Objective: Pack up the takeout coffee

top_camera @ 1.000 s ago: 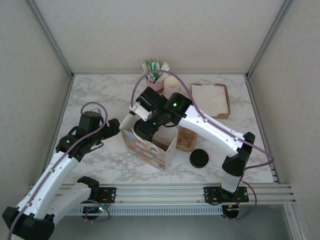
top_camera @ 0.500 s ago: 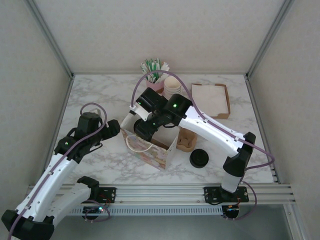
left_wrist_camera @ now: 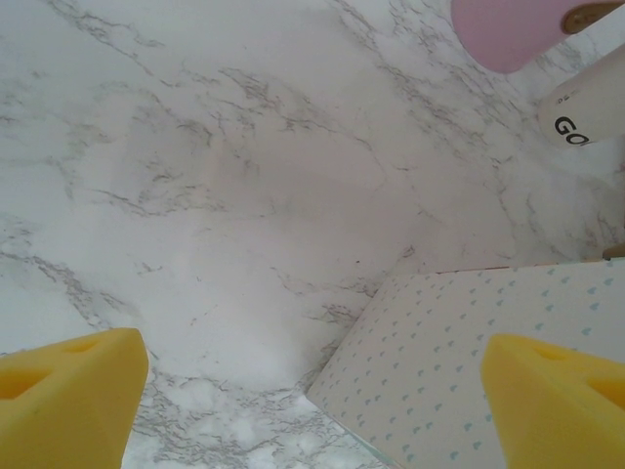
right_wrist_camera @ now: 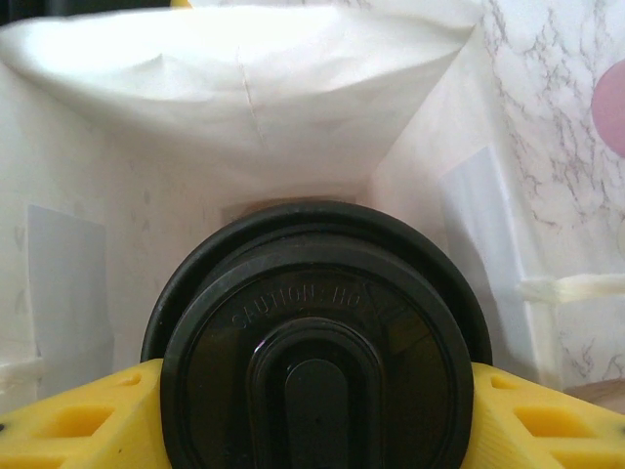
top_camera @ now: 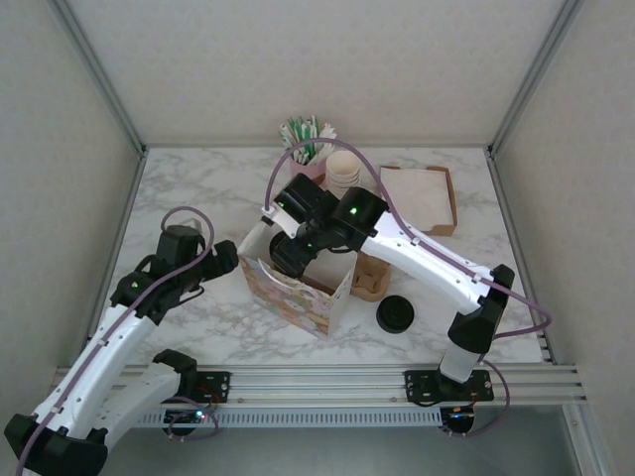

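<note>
Loose black lid (top_camera: pixel 395 315) lies on the marble table (top_camera: pixel 189 203), nearest. Left gripper (left_wrist_camera: pixel 312 396): jaws spread wide, empty, just beside the patterned paper bag (top_camera: pixel 296 294). Right gripper (right_wrist_camera: pixel 312 422): jaws clamped on the takeout coffee (right_wrist_camera: pixel 312 322), held inside the bag's open top. Lidless cup stack (top_camera: pixel 342 170) stands behind.

We note a white marble surface (top_camera: pixel 198 188). A patterned paper bag (top_camera: pixel 298 295) stands open near its centre. Just right of the bag lies a brown cardboard carrier (top_camera: pixel 369 281), with a black lid (top_camera: pixel 395 315) near it. Along the far edge stand a pink cup (top_camera: pixel 314 167) of sticks, a cup stack (top_camera: pixel 343 171) and a napkin tray (top_camera: pixel 451 203).
</note>
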{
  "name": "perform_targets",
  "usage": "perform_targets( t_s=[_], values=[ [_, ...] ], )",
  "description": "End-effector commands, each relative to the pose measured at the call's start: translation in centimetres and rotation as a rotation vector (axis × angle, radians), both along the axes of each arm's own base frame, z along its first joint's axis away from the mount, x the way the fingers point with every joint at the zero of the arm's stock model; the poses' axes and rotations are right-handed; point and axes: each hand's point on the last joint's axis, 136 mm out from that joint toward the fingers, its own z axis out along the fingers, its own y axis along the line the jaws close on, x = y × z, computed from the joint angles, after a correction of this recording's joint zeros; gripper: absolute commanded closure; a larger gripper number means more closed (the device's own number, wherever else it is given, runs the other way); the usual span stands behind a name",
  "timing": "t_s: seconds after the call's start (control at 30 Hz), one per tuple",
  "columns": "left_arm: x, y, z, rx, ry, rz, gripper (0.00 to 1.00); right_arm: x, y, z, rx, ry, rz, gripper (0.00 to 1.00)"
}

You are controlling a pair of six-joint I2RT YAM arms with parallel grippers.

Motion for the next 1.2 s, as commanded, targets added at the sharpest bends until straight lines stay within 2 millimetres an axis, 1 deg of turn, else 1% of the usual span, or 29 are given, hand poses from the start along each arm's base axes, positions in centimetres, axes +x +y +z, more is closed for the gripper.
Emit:
perform_targets(
  t_s=[0.0, 0.27, 0.4, 0.6, 0.83, 1.0, 1.07, 1.17],
  values=[
    [-0.3, 0.4, -0.5, 0.016, 0.006, 0.013, 0.12, -0.4, 0.5, -1.3, -0.017, 0.013, 0.034, 0.49],
    [-0.3, 0.3, -0.5, 0.010, 0.003, 0.012, 0.12, -0.7, 1.1, -2.5, -0.032, 0.026, 0.081, 0.49],
    [-0.4, 0.4, -0.6, 0.010, 0.006, 0.015, 0.12, -0.5, 1.2, -2.9, -0.035, 0.023, 0.088, 0.49],
    [-0.4, 0.4, -1.0, 0.011, 0.014, 0.019, 0.12, -0.7, 1.3, -4.5, -0.056, 0.048, 0.091, 0.50],
    [-0.3, 0.7, -1.4, 0.024, 0.025, 0.035, 0.13, -0.8, 1.3, -5.7, -0.072, 0.062, 0.095, 0.50],
    [-0.1, 2.8, -2.5, 0.077, 0.056, 0.161, 0.20, -1.0, 1.3, -6.7, -0.085, 0.075, 0.105, 0.50],
    [0.1, 3.1, -3.0, 0.057, 0.070, 0.187, 0.23, -1.0, 1.3, -6.9, -0.088, 0.075, 0.109, 0.50],
    [0.4, 2.8, -3.9, -0.017, 0.093, 0.197, 0.26, -0.9, 1.4, -7.3, -0.093, 0.072, 0.108, 0.50]
  ],
)
